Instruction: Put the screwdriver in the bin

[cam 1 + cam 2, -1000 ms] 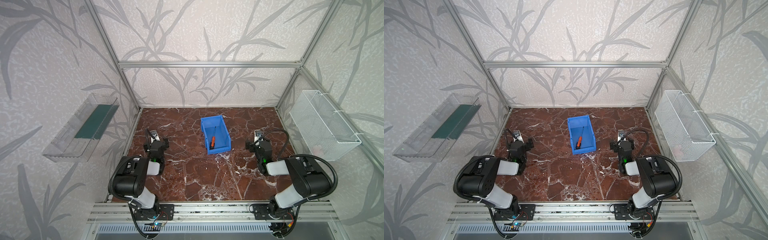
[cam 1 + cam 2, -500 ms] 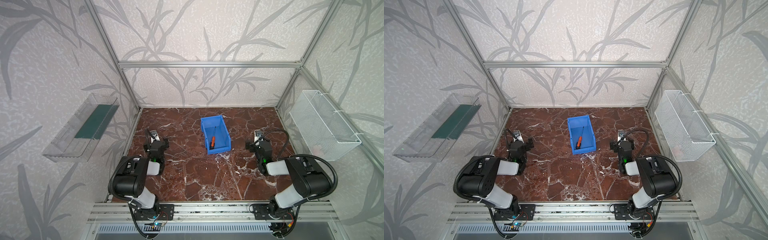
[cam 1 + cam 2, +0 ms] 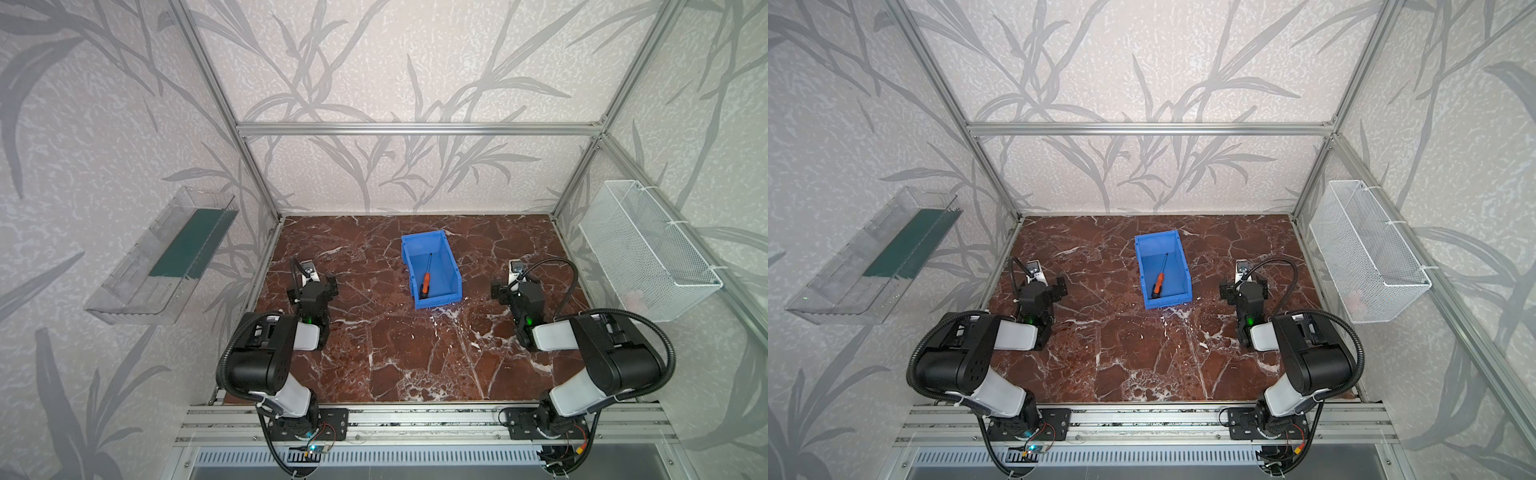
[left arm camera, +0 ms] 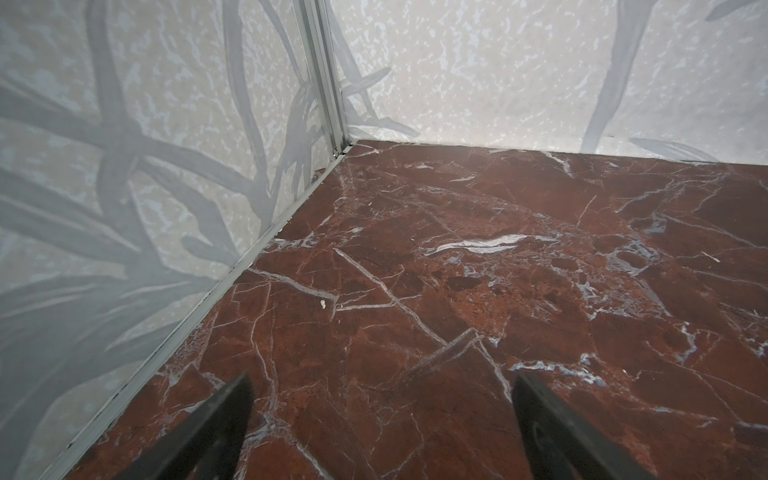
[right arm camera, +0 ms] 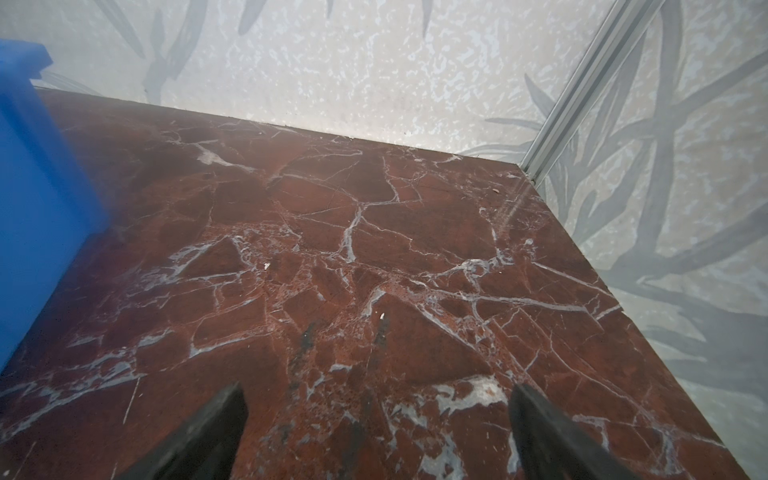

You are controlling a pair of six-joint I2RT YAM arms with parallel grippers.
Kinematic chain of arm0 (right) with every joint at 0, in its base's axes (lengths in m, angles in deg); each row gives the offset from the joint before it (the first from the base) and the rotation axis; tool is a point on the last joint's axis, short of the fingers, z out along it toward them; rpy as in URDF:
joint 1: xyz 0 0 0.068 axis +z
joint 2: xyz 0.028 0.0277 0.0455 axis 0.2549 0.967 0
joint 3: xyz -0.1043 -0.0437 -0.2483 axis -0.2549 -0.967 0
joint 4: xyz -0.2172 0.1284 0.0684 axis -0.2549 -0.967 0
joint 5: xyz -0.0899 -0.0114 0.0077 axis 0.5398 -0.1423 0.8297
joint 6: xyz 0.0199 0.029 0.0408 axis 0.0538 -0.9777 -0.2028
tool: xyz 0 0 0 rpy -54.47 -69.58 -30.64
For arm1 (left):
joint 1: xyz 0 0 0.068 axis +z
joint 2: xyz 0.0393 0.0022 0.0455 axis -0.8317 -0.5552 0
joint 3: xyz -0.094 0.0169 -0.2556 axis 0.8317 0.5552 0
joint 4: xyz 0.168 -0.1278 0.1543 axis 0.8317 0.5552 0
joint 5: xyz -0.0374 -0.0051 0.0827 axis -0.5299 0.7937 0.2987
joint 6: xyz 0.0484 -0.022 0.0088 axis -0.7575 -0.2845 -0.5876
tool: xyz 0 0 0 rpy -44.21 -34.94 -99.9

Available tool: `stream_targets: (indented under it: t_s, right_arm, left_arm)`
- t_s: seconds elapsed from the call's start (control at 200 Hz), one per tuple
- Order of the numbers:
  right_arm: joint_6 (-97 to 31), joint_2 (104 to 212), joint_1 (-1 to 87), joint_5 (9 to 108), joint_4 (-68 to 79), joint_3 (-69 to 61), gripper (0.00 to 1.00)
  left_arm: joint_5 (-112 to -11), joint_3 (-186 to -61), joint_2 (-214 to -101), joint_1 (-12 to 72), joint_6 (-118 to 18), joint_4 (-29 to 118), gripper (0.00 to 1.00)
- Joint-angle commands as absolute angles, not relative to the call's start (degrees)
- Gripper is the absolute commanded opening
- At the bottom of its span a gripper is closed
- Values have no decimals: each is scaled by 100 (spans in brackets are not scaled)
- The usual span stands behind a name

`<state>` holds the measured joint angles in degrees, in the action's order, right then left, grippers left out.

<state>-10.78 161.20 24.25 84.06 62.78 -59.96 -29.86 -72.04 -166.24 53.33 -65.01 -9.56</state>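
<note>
Left gripper (image 4: 382,378) and right gripper (image 5: 379,387) gape empty over marble floor (image 3: 395,353) (leaf-patterned walls (image 3: 415,62)); screwdriver (image 3: 426,278) lies in bin (image 3: 438,302).

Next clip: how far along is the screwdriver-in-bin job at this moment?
Done: the screwdriver lies flat inside the blue bin, with its handle at the end nearer the arms. In hand: nothing. The left gripper and right gripper are both open and empty, one to each side of the bin. Left: nothing that shows; the job looks complete.
</note>
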Motion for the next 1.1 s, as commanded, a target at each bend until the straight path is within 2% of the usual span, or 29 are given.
stream_targets:
  t_s: [0.0, 1.094]
  right_arm:
    - [-1114, 16152, 2407, 8397, 6324, -5988, 99]
    - [-1081, 16020, 2444, 8487, 6649, -6210, 99]
  left_arm:
    - [-3020, -7208, -16627, 5353, -6444, -962, 99]
    - [-3015, -7201, -16627, 5346, -6444, -964, 99]
